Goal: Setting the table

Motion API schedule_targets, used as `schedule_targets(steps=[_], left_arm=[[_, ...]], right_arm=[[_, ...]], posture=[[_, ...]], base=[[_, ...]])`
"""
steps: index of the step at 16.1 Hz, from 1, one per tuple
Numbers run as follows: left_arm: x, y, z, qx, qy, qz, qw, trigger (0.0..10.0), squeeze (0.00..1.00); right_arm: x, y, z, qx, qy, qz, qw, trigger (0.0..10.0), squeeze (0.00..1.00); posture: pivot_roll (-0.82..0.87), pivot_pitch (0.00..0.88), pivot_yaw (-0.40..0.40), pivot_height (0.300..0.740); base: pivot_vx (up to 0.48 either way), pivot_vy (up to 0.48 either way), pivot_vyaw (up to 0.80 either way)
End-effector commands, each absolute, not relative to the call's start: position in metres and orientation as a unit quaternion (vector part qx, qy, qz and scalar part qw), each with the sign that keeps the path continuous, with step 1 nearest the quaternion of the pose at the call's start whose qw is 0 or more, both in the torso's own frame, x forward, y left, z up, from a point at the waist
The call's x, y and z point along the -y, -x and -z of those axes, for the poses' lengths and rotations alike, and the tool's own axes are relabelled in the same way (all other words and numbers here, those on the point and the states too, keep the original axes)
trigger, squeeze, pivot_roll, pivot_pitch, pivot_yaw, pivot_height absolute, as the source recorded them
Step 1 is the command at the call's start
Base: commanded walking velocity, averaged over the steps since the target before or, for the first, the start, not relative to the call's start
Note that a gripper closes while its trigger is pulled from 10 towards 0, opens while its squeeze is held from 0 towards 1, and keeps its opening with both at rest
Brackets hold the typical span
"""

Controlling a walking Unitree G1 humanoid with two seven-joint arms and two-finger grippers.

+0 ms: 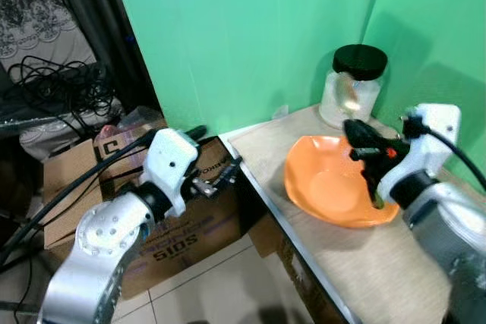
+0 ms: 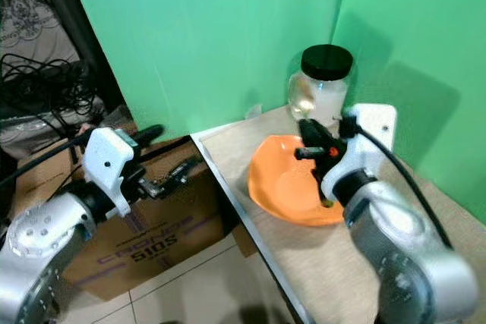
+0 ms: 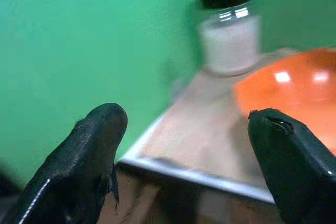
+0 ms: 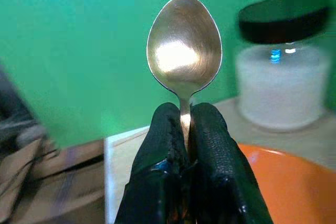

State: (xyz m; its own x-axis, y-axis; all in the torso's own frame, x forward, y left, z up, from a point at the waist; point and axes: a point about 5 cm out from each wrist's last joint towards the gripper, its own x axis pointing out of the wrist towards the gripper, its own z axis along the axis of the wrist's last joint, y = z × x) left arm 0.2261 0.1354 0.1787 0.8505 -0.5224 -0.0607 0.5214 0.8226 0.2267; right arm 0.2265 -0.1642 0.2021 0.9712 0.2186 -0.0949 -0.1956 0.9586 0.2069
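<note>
From the head we see our right gripper [image 1: 363, 142] above the orange bowl [image 1: 334, 184], the jar [image 1: 353, 85] just beyond. Left wrist: fingers [image 3: 94, 156] spread wide, table [image 3: 210, 129] ahead. Right wrist: fingers [image 4: 210, 145] pinch the spoon [image 4: 184, 51] upright.

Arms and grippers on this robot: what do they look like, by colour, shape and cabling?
Both arms are rounded silver-grey shells ending in boxy white wrist housings. A black cable runs to each wrist. The left gripper has two long, thick, blunt-tipped black fingers. The right gripper has the same matte black fingers with a pebbled surface; in the eye views a small orange-red mark shows on it.
</note>
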Motion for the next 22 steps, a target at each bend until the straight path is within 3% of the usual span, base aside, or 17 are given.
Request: schedule_targets(steps=[1,7,10,22], left_arm=[[-0.139,-0.227,-0.178,-0.001,-0.131,0.247,0.96,10.0,0.0],[-0.148,-0.225,-0.178,0.007,-0.104,0.15,0.983,10.0,0.0],[-0.147,-0.224,-0.178,0.008,-0.095,0.141,0.985,10.0,0.0],[-0.148,-0.226,-0.181,0.013,-0.079,0.129,0.988,10.0,0.0]], right_arm=[[0.16,-0.224,-0.204,-0.039,-0.09,-0.101,0.99,10.0,0.0],[0.151,-0.23,-0.204,-0.003,-0.042,-0.089,0.995,10.0,0.0],[0.145,-0.23,-0.203,-0.007,-0.046,-0.112,0.993,10.0,0.0],[0.148,-0.232,-0.195,-0.031,-0.041,-0.115,0.992,10.0,0.0]], posture=[[-0.01,0.0,0.064,0.74],[0.02,0.0,0.034,0.74],[0.02,0.0,0.032,0.74],[0.02,0.0,0.027,0.74]], base=[[0.0,0.0,-0.8],[0.0,0.0,-0.4],[0.0,0.0,-0.72],[-0.083,0.0,0.0]])
